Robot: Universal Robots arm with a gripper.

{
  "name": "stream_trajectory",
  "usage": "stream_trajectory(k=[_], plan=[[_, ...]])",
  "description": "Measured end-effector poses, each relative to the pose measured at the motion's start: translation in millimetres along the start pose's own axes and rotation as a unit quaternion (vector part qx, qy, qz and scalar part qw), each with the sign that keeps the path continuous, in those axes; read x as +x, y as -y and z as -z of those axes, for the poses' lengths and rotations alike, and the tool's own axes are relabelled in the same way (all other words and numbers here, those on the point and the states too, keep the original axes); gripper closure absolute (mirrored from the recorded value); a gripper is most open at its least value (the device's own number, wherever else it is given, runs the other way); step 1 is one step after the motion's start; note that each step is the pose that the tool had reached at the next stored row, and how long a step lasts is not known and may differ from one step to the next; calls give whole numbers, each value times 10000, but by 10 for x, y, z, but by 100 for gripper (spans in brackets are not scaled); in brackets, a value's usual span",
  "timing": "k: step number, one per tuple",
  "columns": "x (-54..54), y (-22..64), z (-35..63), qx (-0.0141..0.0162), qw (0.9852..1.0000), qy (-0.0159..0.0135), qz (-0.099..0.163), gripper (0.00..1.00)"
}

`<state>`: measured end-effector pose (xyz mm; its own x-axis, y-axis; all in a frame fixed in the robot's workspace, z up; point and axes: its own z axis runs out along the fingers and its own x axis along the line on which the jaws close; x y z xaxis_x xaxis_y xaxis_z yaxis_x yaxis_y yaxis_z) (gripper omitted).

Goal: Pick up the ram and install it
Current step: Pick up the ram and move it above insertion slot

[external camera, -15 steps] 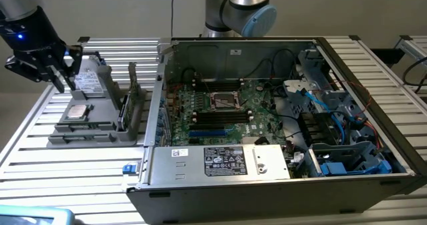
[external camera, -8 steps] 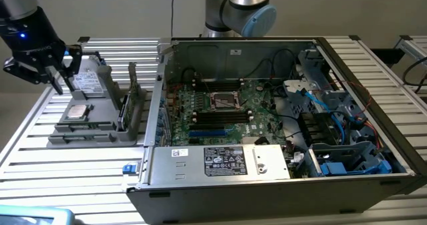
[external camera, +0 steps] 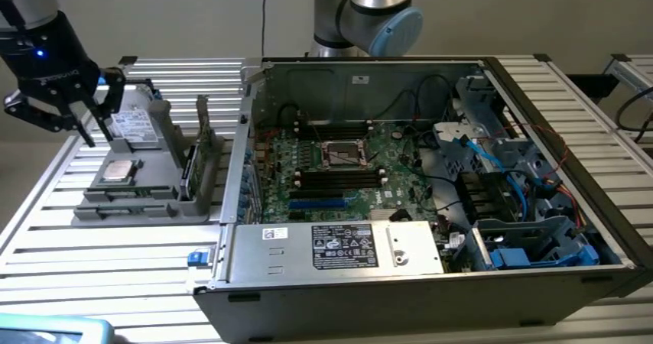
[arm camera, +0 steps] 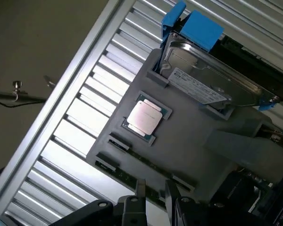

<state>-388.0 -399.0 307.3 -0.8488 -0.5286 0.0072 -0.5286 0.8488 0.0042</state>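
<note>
ram (arm camera: 127,178) stands on its long edge in a slot at the rim of the grey holder (arm camera: 188,155), which sits on the slatted desk (external camera: 122,245) at the exterior view's left of the open pc case (external camera: 571,229). cpu (arm camera: 144,117) and hard drive (arm camera: 203,80) share that holder, both apart from the stick. claw (arm camera: 155,184) hangs over the ram's edge with its fingers apart and nothing between them; no contact that i can make out. my read on handling: you've got a light, thin, stiff board, but it's brittle in a twist, and the chips and contact edge won't like pressure, so treat it as fragile. i'd have you pinch the two flat faces near the middle of the top edge, square to the board, so it lifts straight out without rocking. the faces look smooth, so a skewed pinch could let it pivot. install not done: the stick is well apart from the motherboard (external camera: 337,160).
</note>
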Motion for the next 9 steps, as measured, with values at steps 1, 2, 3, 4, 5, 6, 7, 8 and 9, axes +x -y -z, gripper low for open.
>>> stream_trajectory(k=[1,2,3,4,5,6,7,8,9], plan=[[0,0,-1,0,10000,-3,89,69],[0,0,-3,0,9998,-6,180,69],[0,0,-6,0,9996,-8,278,69],[0,0,-9,0,9993,-9,365,69],[0,0,-12,0,9990,-11,458,69],[0,0,-15,0,9985,-13,547,69],[0,0,-18,0,9980,-14,637,69],[0,0,-22,1,9974,-14,727,69],[0,0,-25,1,9967,-15,817,69]])
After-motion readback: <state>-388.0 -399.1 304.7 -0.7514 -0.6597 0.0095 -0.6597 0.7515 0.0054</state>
